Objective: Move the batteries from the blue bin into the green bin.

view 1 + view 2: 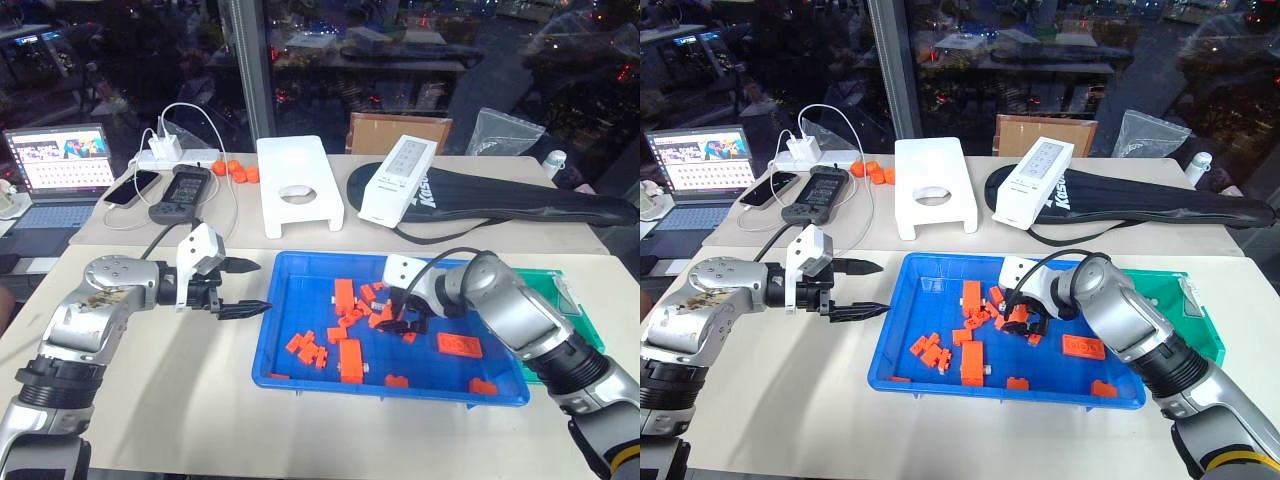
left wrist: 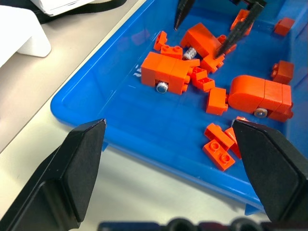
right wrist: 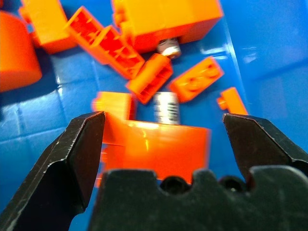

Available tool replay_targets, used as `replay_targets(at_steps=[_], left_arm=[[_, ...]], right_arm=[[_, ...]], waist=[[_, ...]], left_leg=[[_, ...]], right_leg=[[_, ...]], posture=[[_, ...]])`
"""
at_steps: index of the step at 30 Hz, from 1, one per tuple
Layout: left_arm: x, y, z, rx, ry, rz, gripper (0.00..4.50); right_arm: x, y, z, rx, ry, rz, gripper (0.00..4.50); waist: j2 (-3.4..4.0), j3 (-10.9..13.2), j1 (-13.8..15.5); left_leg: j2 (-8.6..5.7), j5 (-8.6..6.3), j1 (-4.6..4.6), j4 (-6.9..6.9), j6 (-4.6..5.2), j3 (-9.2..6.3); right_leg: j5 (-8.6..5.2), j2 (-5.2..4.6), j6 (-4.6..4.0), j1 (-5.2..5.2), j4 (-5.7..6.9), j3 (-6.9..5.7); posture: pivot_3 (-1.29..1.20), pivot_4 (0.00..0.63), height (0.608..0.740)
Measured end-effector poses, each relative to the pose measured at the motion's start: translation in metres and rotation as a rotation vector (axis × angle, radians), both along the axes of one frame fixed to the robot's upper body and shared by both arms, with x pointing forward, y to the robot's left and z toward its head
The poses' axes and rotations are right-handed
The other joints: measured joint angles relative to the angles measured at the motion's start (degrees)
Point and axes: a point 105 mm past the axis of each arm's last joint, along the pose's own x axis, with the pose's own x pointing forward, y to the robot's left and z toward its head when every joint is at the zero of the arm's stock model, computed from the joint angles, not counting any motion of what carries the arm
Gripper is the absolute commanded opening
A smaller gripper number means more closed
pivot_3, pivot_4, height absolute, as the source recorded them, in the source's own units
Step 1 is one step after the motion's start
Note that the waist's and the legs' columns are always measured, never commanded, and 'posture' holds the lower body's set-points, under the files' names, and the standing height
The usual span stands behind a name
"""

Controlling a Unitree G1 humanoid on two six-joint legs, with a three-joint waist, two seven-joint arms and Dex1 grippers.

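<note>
The blue bin [image 1: 290,320] lies on the table in front of me, strewn with orange bricks [image 1: 350,358]. Among the bricks lie small silvery batteries [image 2: 162,87]; one battery [image 3: 166,107] lies just beyond an orange brick, between the tips of my right gripper [image 3: 163,120]. That right gripper [image 1: 405,318] is open and points down into the brick pile at the bin's middle. My left gripper [image 1: 262,286] is open and empty, level with the bin's left rim and just outside it. The green bin [image 1: 578,300] stands to the right of the blue bin, partly hidden behind my right arm.
At the back of the table are a laptop [image 1: 60,165], a phone [image 1: 132,187], a charger with cables [image 1: 165,150], a white stand [image 1: 297,185], a white box [image 1: 398,180] on a black bag [image 1: 520,200], and small orange balls [image 1: 236,170].
</note>
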Motion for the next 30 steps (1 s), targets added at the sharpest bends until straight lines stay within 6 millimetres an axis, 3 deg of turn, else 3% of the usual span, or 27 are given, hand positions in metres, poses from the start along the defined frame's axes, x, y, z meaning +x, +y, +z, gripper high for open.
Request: replay_targets(at_steps=[10,19,30], left_arm=[[0.000,0.000,0.000,0.002,-0.001,0.003,4.50],[0.000,0.000,0.000,0.003,0.002,0.004,4.50],[0.001,-0.001,0.001,0.003,0.011,0.003,4.50]], right_arm=[[-0.004,-0.004,-0.004,0.009,0.050,-0.036,4.49],[-0.003,-0.015,0.019,0.028,-0.010,-0.074,4.49],[-0.016,-0.025,0.004,0.003,0.066,-0.111,4.49]], waist=[[0.00,0.00,-0.03],[0.00,0.00,-0.03],[0.00,0.00,-0.06]], left_leg=[[0.00,0.00,0.01,0.00,0.00,0.00],[0.00,0.00,0.01,0.00,0.00,0.00],[0.00,0.00,0.01,0.00,0.00,-0.01]], right_leg=[[0.00,0.00,-0.01,0.00,0.02,0.00],[0.00,0.00,0.00,0.00,0.01,0.00],[-0.01,0.00,0.01,0.00,0.02,0.00]], posture=[[0.00,0.150,0.722],[0.00,0.150,0.722],[0.00,0.150,0.722]])
